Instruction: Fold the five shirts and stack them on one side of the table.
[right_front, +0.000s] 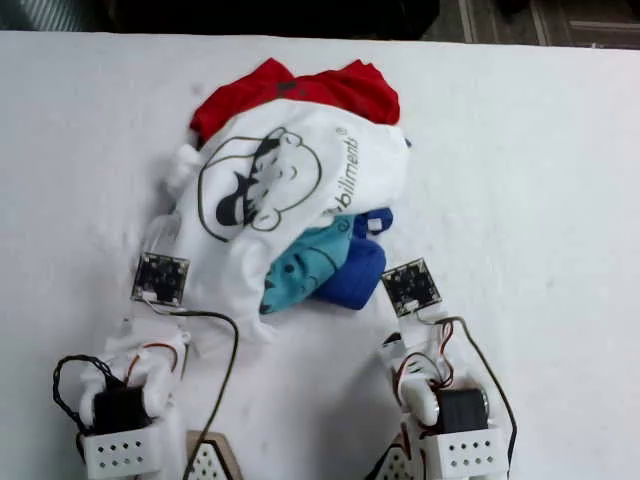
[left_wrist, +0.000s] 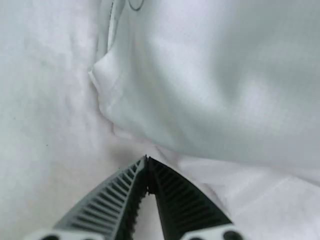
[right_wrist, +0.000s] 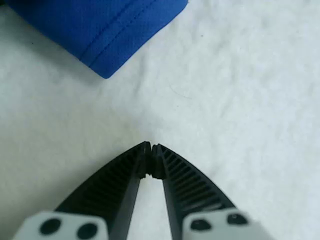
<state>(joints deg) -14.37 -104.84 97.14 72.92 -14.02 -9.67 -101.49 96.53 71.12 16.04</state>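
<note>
So, left gripper (left_wrist: 147, 160) is pinched fully closed, tips touching, nothing between them; it sits on the bare table (right_front: 540, 150) just beside the near hem of the white shirt (left_wrist: 210, 90), not on the cloth. The right gripper (right_wrist: 151, 147) is the same deal, closed up tight and empty, parked near the corner of the blue shirt (right_wrist: 100, 25) that pokes out from under the white shirt's near side.

Going outward from there: the teal shirt (right_front: 305, 265) is wedged under the white shirt right next to the blue one; the red shirt (right_front: 320, 85) sticks out from under the white shirt's far edge. I can count four colours for sure; the fifth is probably buried under the white shirt, can't tell.

Progress-wise I'd call it basically zero: everything is crumpled and heaped together mid-table, with the white shirt draped on top; nothing looks folded, no stack on either side. All five are left to pull out, flatten, fold and stack; the white shirt looks like the obvious first grab.
</note>
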